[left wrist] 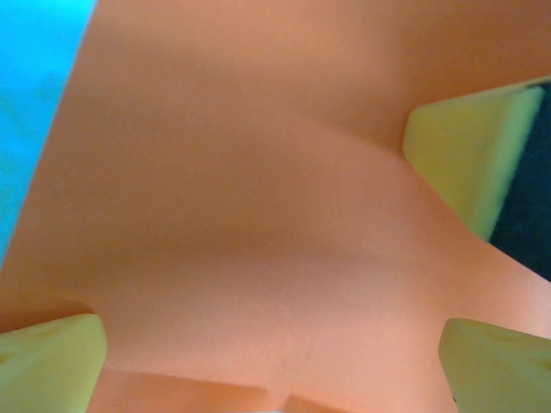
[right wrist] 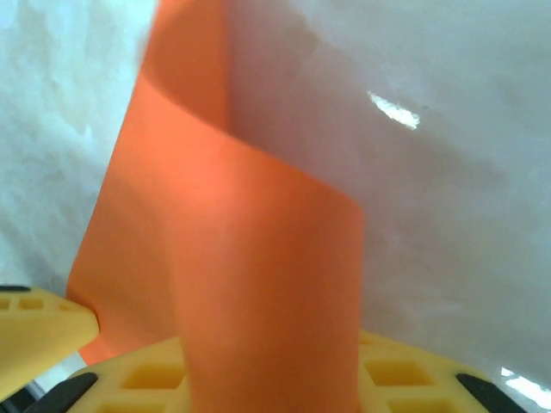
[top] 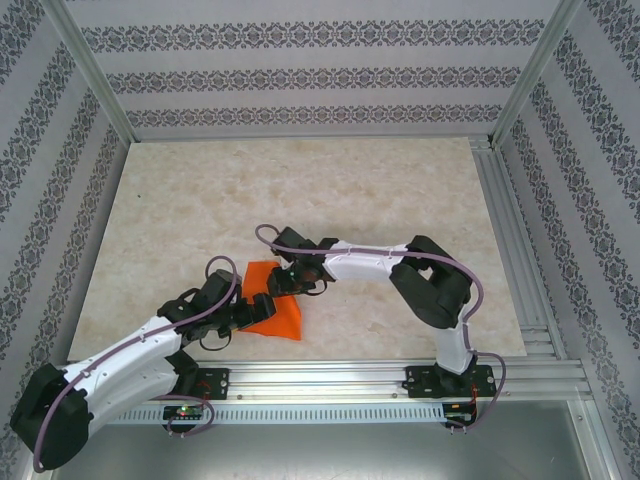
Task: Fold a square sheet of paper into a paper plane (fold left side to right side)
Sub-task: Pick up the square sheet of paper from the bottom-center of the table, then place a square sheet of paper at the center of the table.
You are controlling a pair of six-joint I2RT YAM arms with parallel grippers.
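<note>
Orange paper [top: 285, 320] sits by the worktop's [top: 400, 180] near edge, left of centre. Left gripper [top: 258, 310] jaws apart over it! Right gripper [top: 292, 283] at its far edge, its jaws closing.

The top external camera is mounted above and behind the arm bases [top: 450, 380]. It faces forward and down over the whole table [top: 400, 180], with the bases along the bottom edge of the frame and the patterned walls [top: 300, 70] at the top and sides. This is the distant view.

The left wrist camera sits very close to the orange paper [left wrist: 258, 215], which spans nearly the full frame. Its pads [left wrist: 469, 146] show in the lower corners.

The right wrist camera looks past its fingers [right wrist: 413, 379] at the bottom edge onto the table surface, also at close range.

All three views share the orange paper, which lies low and left of centre in the top frame.
</note>
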